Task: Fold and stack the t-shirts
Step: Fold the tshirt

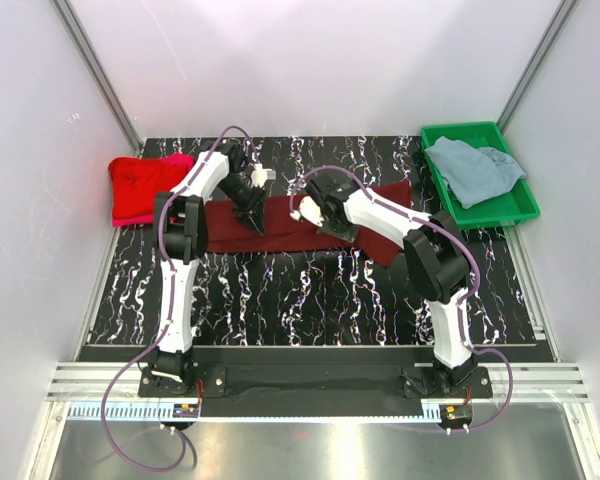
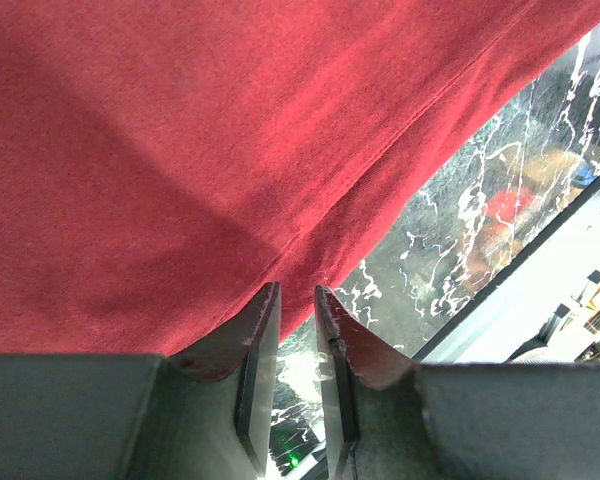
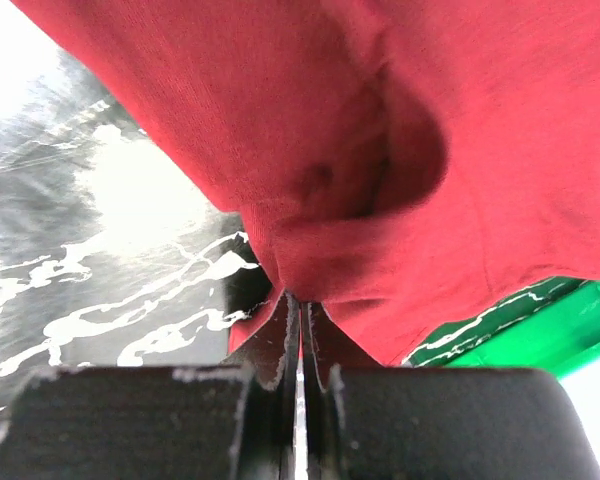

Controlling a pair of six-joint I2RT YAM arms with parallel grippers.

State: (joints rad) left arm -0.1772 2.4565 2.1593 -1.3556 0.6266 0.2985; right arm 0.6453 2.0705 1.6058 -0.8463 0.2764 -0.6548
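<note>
1. The maroon t-shirt point(image 1: 285, 230) lies folded into a long band across the middle of the black marbled table point(image 1: 310, 300), and both arms reach onto it.
2. The right gripper point(image 3: 300, 295) is closed, its jaws pressed together on a bunched fold at the edge of the maroon t-shirt, right of the band's middle.
3. The left gripper point(image 2: 297, 290) sits left of the band's middle with its tips at the cloth's hem. Its jaws stand slightly apart, and the table shows through the gap. I cannot tell whether any cloth is pinched between them.
4. The green tray point(image 1: 500, 213) sits at the far right corner and holds the crumpled grey-blue t-shirt point(image 1: 472, 170).
5. At the far left, the red t-shirt point(image 1: 140, 182) lies on the pink t-shirt point(image 1: 130, 218), whose edge shows beneath it. This pile is near the band's left end.
6. The right forearm crosses above the band's right part and hides some of it.
</note>
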